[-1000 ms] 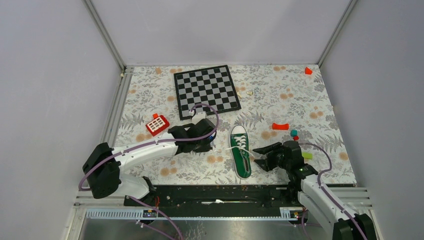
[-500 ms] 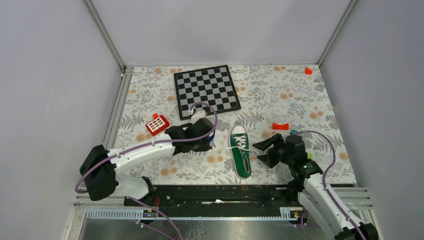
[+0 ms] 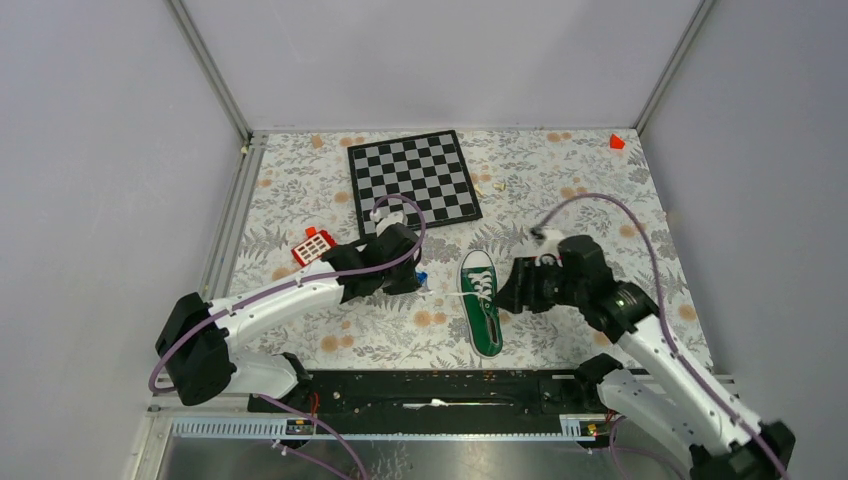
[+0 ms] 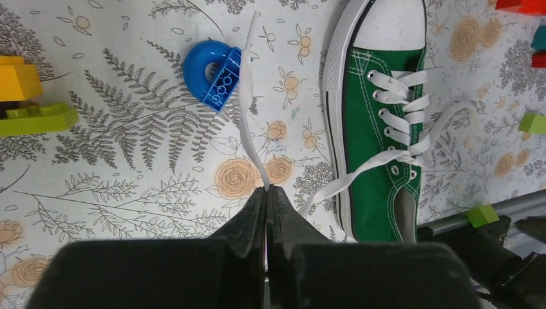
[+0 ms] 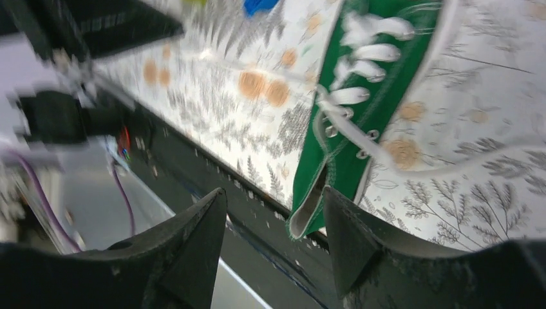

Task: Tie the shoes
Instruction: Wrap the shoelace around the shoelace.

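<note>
The shoe (image 3: 481, 303) is a small green low-top sneaker with a white toe cap, lying toe away from me near the table's front edge. My left gripper (image 4: 266, 188) is shut on one white lace (image 4: 248, 122), which runs from the eyelets out to the left of the shoe (image 4: 360, 129). The other lace end (image 4: 451, 119) lies loose on the right. My right gripper (image 5: 275, 199) is open, raised and tilted just right of the shoe (image 5: 341, 161), with the heel opening seen between its fingers and nothing held. From above, the right gripper (image 3: 508, 292) hovers beside the eyelets.
A checkerboard (image 3: 414, 182) lies at the back. A red brick (image 3: 314, 246) sits behind my left arm, a blue ring-shaped brick (image 4: 212, 71) under the lace, and yellow and green bricks (image 4: 26, 96) further left. The black front rail (image 3: 440, 385) borders the table.
My right arm has lifted and its gripper has turned, still beside the shoe. The left gripper has shifted slightly back and left, still holding the lace.
</note>
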`<state>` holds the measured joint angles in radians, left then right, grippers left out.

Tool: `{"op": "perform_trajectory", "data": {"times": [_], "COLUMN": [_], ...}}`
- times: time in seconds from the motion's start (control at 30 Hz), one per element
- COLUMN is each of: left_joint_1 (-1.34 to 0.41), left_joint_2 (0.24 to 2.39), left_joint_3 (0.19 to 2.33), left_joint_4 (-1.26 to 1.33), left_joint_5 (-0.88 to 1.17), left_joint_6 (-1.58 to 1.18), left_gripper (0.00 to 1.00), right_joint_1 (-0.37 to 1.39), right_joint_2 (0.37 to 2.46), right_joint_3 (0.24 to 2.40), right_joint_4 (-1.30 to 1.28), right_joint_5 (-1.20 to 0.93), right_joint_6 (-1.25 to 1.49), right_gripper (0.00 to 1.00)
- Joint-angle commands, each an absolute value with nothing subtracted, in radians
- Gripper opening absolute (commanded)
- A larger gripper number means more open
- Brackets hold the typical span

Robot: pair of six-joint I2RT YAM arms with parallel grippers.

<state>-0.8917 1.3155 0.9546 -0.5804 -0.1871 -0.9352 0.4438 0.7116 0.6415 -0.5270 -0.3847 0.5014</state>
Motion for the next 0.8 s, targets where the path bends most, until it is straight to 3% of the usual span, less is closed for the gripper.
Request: {"op": "perform_trajectory", "data": {"times": [0.0, 0.23, 0.77], "left_joint_1": [-0.877, -0.864, -0.851], "left_joint_2": [1.288, 1.266, 1.252], "left_joint_3": [0.982, 0.960, 0.939], "left_joint_4": [-0.534, -0.531, -0.497], "left_joint_5": [-0.123, -0.091, -0.054], "left_joint_6": [-0.936, -0.943, -0.971], "left_gripper": [0.00, 0.00, 0.00], "right_joint_1": [0.659, 0.841, 0.844], "right_joint_2": [0.891, 1.013, 1.230], "right_joint_3": [0.780, 0.771, 0.756], "right_joint_4": [-0.565, -0.380, -0.161], "right_joint_5": [-0.328, -0.143, -0.157], "right_joint_6": [0.163, -0.124, -0.269], "right_gripper": [0.63, 0.65, 0.69]}}
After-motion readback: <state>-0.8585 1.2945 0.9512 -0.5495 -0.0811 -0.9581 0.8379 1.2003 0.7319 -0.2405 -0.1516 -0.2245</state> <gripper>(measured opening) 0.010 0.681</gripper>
